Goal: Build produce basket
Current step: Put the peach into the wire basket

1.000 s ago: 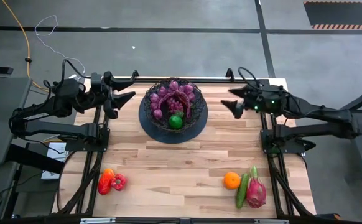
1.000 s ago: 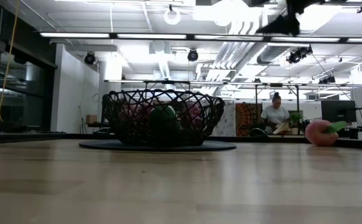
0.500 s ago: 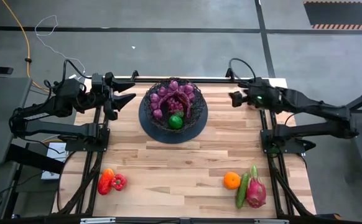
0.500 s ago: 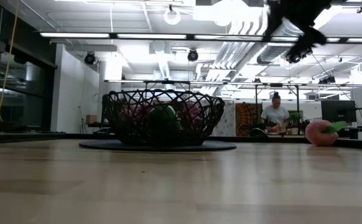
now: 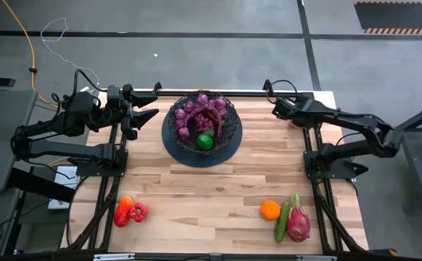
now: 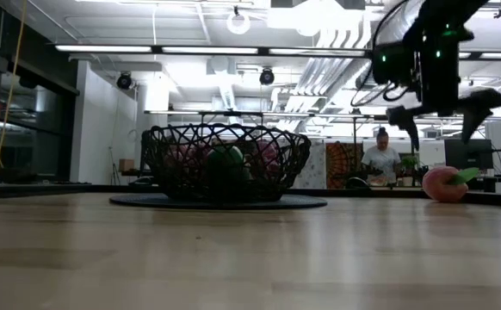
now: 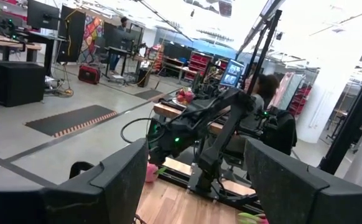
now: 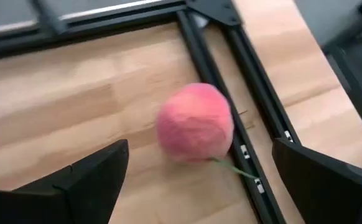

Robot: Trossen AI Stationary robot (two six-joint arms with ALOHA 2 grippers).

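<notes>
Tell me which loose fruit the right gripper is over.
The pink round fruit, seen between the open right gripper fingers at the table's far right corner. The orange, cucumber and dragon fruit lie at the near edge.

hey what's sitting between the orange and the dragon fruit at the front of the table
A green cucumber lies between the orange and the pink dragon fruit, lengthwise against the dragon fruit. The high view shows it.

Right hand (image 5: 278,110) hides pink fruit (image 8: 194,122) from overhead; person (image 6: 380,160) tiny.
</notes>
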